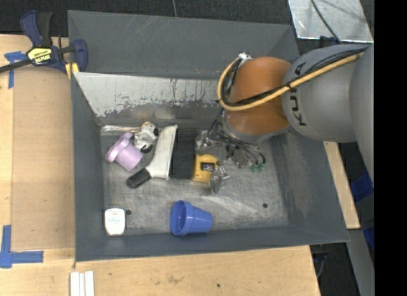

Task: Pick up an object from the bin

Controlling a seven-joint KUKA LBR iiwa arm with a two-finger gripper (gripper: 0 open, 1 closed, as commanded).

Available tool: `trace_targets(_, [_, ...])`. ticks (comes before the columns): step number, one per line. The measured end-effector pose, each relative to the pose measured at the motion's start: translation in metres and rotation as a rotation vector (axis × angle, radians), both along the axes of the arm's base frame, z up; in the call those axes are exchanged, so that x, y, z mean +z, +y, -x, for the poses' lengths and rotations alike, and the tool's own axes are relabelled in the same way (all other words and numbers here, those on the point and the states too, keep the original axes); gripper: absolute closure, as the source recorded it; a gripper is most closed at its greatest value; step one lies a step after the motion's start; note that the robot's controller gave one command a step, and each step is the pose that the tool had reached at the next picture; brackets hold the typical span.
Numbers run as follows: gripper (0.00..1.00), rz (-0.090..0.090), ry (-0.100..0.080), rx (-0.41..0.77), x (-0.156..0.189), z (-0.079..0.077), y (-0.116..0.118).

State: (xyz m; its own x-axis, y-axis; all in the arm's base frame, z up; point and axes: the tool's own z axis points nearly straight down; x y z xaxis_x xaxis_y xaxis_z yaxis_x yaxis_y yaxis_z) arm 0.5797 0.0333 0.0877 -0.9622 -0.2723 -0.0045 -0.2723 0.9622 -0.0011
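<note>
In the middle of the scene stands the grey metal bin (89, 180), with its sloped walls and a flat floor where the things lie well spread. From the right side the big grey arm (334, 97) reaches in over the rim, and its wrist carries a round orange cover (257, 100) with a yellow cable (267, 97) looped around it. Under this cover the gripper (215, 175) hangs low, near the centre of the floor. I cannot tell from here whether it is apart, together or clamped on something, because the metal parts mix together with what is under them. Just left of the gripper lies a brush (170, 153) with a white back and black bristles, placed lengthwise from the back toward the front. At the front of the floor a blue plastic cup (189, 218) lies on its side, its mouth turned to the left. Left of the brush there is a purple plastic piece (129, 153), and behind it a small white and grey thing (147, 133) that I cannot name. In the front left corner sits a small white box (114, 221). The small yellow thing (203, 167) is right at the gripper, between it and the bristles of the brush. A short black piece (138, 178) lies in front of the purple one, and a tiny green bit (257, 167) lies to the right of the gripper.
</note>
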Motion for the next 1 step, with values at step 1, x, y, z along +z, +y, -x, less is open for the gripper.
trace_targets(1, [0.00, 0.000, 0.003, -0.012, -0.0046, 0.0042, 0.0015])
